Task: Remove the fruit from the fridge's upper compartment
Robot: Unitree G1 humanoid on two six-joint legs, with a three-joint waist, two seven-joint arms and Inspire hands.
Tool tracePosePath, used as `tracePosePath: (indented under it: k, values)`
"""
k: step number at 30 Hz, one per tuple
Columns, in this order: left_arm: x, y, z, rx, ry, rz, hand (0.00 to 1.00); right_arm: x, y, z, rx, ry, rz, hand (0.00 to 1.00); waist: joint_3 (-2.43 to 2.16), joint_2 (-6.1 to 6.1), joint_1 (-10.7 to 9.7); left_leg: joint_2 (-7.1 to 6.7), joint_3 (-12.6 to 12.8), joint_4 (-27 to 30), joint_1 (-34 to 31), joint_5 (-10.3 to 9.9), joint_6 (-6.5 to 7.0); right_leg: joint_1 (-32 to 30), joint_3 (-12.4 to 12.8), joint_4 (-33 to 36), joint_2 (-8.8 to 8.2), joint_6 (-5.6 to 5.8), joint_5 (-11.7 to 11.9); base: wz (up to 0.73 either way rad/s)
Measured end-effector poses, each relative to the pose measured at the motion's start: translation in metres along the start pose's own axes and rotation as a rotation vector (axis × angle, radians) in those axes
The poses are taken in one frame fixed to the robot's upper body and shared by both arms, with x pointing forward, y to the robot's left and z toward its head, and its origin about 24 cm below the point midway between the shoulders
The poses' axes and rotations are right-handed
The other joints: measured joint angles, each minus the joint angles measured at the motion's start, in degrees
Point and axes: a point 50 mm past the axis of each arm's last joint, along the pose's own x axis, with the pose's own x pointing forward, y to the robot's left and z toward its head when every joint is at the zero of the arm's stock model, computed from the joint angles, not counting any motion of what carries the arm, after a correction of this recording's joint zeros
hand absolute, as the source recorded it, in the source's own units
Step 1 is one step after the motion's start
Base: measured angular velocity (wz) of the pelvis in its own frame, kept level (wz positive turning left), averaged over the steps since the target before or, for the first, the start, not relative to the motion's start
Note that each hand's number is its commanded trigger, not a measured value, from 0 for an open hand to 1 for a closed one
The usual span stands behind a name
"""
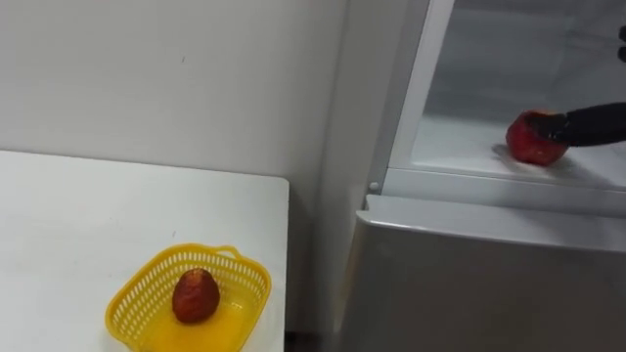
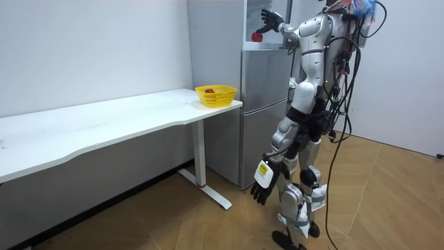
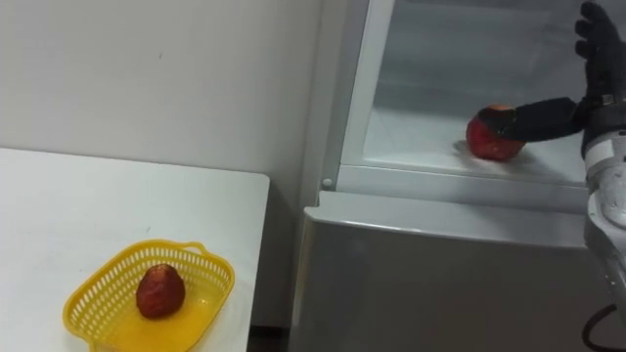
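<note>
The white table [image 1: 78, 225] stands left of the fridge [image 1: 469, 284], its near corner just beside the fridge's side. On that corner, the one closest to the fridge, sits a yellow mesh basket [image 1: 145, 291] with one dark red fruit [image 1: 196, 295] lying in it.

The fridge's lower door is closed. Its upper compartment is open, showing a pale shelf [image 1: 460, 147]. The red fruit [image 1: 531, 140] rests on this shelf, inside the upper fridge toward its left side.

The right hand [image 3: 548, 117] reaches into the upper fridge from the right. It is spread, with one dark straight finger laid against the fruit's upper right side and the others raised well above it, so nothing is closed around the fruit.

In the room view the robot stands upright facing the fridge. Its left hand [image 2: 262, 186] hangs beside its thigh with loose fingers, away from the fridge.
</note>
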Motion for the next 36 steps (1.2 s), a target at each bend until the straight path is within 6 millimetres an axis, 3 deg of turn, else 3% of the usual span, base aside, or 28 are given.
tracePosePath:
  k: [3,7,10,18,25,36]
  values:
    - [0.000,0.000,0.000,0.000,0.001,0.005,0.00,0.000,0.002,-0.001,-0.003,0.003,0.014,0.00,0.02,-0.03,0.0,0.04,0.0,0.0,0.1,0.0,-0.01,0.1,0.3,0.0,-0.10,0.00,0.0,0.00]
    - [0.000,0.001,0.000,0.001,-0.001,0.007,0.00,-0.001,0.004,-0.006,-0.008,0.024,0.043,0.00,0.51,-0.40,0.0,0.04,0.1,0.0,0.0,0.0,-0.02,0.0,1.1,-0.1,0.00,0.00,0.0,0.00]
    - [0.000,0.001,-0.001,0.001,0.001,0.007,0.00,-0.001,0.004,-0.010,-0.004,0.044,0.050,0.00,0.58,-0.51,0.1,0.02,0.1,0.0,-0.2,0.0,-0.02,-0.2,1.2,-0.1,0.11,0.00,0.0,0.00]
    - [0.000,0.000,0.000,0.008,0.002,0.002,0.00,-0.001,0.004,-0.020,-0.006,0.086,0.075,0.00,0.90,0.08,0.9,0.01,0.1,0.0,-0.4,0.0,-0.02,-0.1,1.3,0.0,0.20,0.00,0.0,0.00]
    - [0.000,0.000,-0.001,0.006,0.008,0.001,0.00,-0.002,0.006,-0.020,0.000,0.087,0.116,0.00,0.50,1.05,1.4,0.01,0.3,0.1,0.1,0.0,-0.02,0.0,1.2,0.0,0.05,0.00,0.0,0.00]
    - [0.000,-0.002,-0.006,-0.017,0.044,-0.003,0.00,-0.004,0.007,-0.036,0.085,0.181,0.199,0.00,0.21,0.69,1.6,0.02,0.3,0.3,0.3,0.0,-0.03,0.6,0.9,0.1,-0.15,-0.02,0.0,0.00]
